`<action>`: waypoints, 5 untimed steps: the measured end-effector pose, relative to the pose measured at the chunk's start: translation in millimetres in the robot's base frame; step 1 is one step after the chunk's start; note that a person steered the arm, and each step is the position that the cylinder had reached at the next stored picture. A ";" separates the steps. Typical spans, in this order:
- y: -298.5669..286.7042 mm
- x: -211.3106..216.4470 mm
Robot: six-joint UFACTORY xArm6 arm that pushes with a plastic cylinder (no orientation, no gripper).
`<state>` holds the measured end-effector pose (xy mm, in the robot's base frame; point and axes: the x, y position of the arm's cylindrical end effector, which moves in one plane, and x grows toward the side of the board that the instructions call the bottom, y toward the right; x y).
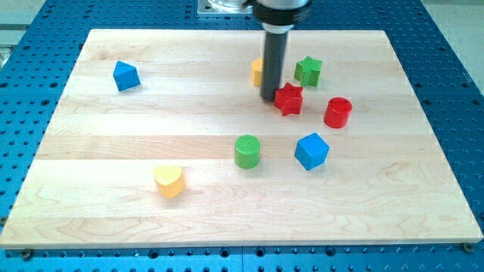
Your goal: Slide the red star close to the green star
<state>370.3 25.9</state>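
Observation:
The red star (289, 99) lies right of the board's centre, toward the view's top. The green star (308, 70) lies just above and to its right, a small gap between them. My tip (269, 97) stands at the red star's left side, touching or almost touching it. The dark rod rises from there to the view's top and hides part of a yellow block (257, 71) behind it.
A red cylinder (338, 112) stands right of the red star. A blue cube (311, 150) and a green cylinder (247, 151) lie below it. A yellow heart (169, 180) is at lower left, a blue block (125, 75) at upper left. The wooden board (113, 136) rests on a blue perforated table.

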 end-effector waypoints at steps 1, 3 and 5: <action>-34.8 39.8; 47.2 44.6; 30.8 23.9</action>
<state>394.2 56.7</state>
